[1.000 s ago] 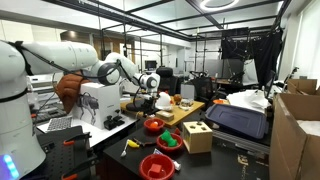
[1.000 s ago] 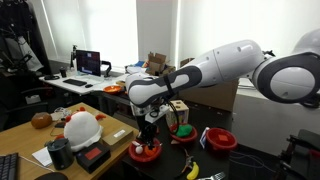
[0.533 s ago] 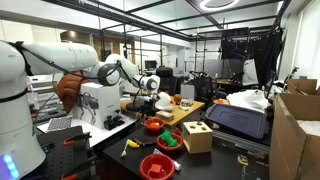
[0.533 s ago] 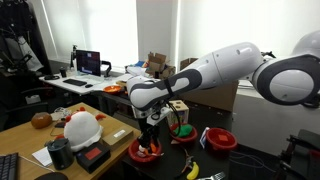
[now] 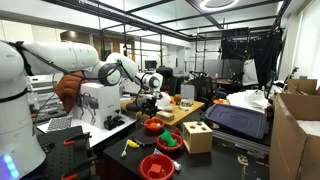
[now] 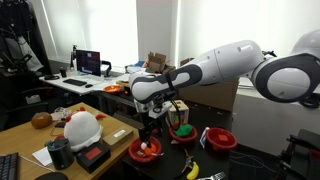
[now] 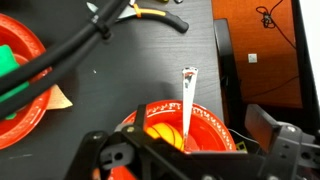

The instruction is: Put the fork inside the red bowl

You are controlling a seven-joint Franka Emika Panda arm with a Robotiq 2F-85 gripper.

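The red bowl [image 7: 214, 122] sits on the black table directly under my gripper [image 7: 185, 140]. The fork [image 7: 187, 98] lies in it, silver, with one end resting over the far rim and the other down among yellow and orange pieces [image 7: 160, 128]. My jaws stand wide apart above the bowl, and nothing is between them. In both exterior views the gripper [image 6: 153, 120] [image 5: 148, 103] hangs a little above the red bowl [image 6: 146, 151] [image 5: 153, 126].
A second red bowl with a green object [image 7: 15, 75] is to the left in the wrist view. A black cable [image 7: 70, 50] and a yellow-handled tool [image 7: 150, 12] lie beyond. A wooden box [image 5: 197, 136], another red bowl [image 6: 219, 139] and a banana [image 6: 192, 168] stand nearby.
The jaws have gone from shut to open and let go of the fork, which now rests in the red bowl. The gripper has lifted slightly.
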